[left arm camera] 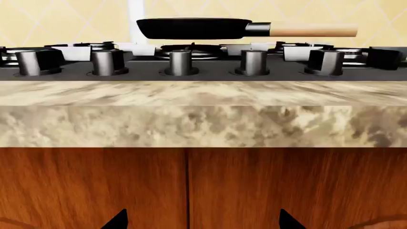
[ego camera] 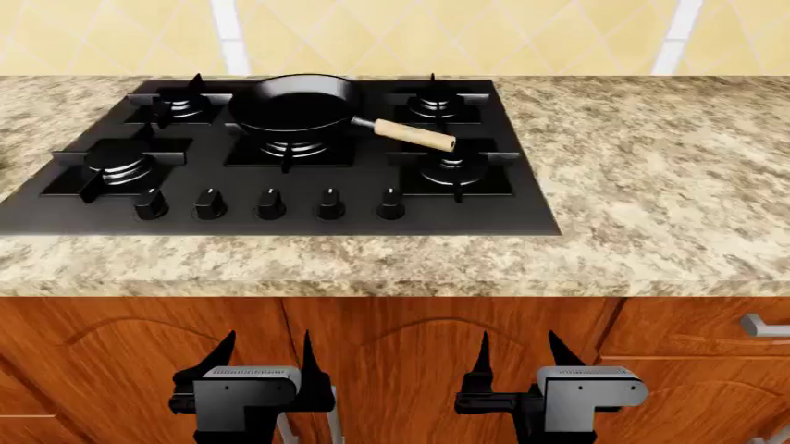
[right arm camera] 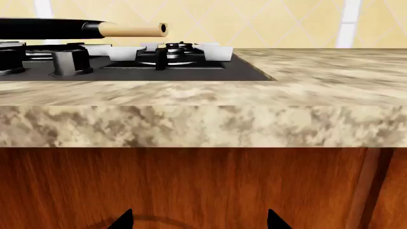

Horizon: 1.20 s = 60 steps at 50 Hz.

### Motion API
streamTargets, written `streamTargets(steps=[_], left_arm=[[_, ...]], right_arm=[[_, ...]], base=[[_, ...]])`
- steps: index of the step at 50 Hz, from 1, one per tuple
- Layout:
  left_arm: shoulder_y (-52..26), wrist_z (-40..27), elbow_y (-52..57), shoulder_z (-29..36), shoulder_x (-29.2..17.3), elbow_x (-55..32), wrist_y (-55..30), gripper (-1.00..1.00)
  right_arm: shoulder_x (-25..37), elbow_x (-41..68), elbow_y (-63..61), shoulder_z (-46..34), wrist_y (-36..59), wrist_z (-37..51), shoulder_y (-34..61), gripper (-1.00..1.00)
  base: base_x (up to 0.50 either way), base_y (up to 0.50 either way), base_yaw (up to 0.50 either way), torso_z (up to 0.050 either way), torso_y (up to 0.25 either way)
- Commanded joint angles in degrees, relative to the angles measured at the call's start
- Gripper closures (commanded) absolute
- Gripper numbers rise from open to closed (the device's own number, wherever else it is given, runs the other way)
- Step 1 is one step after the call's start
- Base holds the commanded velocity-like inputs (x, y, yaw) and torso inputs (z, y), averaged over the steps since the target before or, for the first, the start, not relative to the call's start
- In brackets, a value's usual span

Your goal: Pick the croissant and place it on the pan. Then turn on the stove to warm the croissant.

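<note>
The black pan (ego camera: 296, 104) with its light wooden handle (ego camera: 415, 135) rests on the stove's back middle burner; nothing lies in it. The stove (ego camera: 494, 208) is a black cooktop with a row of five knobs (ego camera: 270, 203) along its front. The pan (left arm camera: 194, 28) also shows above the knobs (left arm camera: 180, 62) in the left wrist view, and its handle (right arm camera: 130, 29) in the right wrist view. The croissant is out of view. My left gripper (ego camera: 263, 356) and right gripper (ego camera: 515, 356) hang low before the cabinet doors, both open and empty.
A speckled stone counter (ego camera: 642, 176) runs around the stove, its front edge (left arm camera: 203, 124) above wooden cabinet doors (ego camera: 408, 351). A metal drawer handle (ego camera: 765, 326) sits at the far right. A tiled wall (ego camera: 494, 37) rises behind.
</note>
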State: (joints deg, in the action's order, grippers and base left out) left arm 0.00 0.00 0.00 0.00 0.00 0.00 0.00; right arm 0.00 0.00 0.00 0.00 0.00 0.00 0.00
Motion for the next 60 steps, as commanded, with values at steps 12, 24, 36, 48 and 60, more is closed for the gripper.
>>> streamTargets(steps=[12, 24, 36, 48, 60], left_arm=[[0.9, -4.3, 4.3, 3.4, -2.8, -1.2, -0.8, -1.00], [1.6, -6.7, 21.1, 5.8, -4.4, 1.1, -10.7, -1.00], [-5.5, -6.4, 45.8, 4.7, -5.0, -2.4, -30.8, -1.00], [-11.6, -7.7, 46.7, 0.6, -5.3, -5.6, -33.1, -1.00], [-10.2, -8.6, 43.7, 0.0, -6.0, -6.6, -29.5, -1.00]], right_arm=[[2.7, 1.1, -4.7, -3.2, 4.2, 5.1, 0.1, -1.00], [5.0, 0.6, -27.7, -6.3, 17.7, 5.3, 1.6, -1.00], [6.3, 1.3, -36.2, -6.3, 25.9, 6.1, 6.6, -1.00], [7.3, 3.2, -45.3, -4.9, 34.7, 5.9, 12.2, -1.00], [8.5, 3.4, -42.4, -6.7, 30.7, 5.7, 10.2, -1.00]], base=[[0.00, 0.00, 0.00, 0.000, 0.000], [0.00, 0.00, 0.00, 0.000, 0.000], [0.00, 0.00, 0.00, 0.000, 0.000], [0.00, 0.00, 0.00, 0.000, 0.000], [-0.11, 0.50, 0.00, 0.000, 0.000]])
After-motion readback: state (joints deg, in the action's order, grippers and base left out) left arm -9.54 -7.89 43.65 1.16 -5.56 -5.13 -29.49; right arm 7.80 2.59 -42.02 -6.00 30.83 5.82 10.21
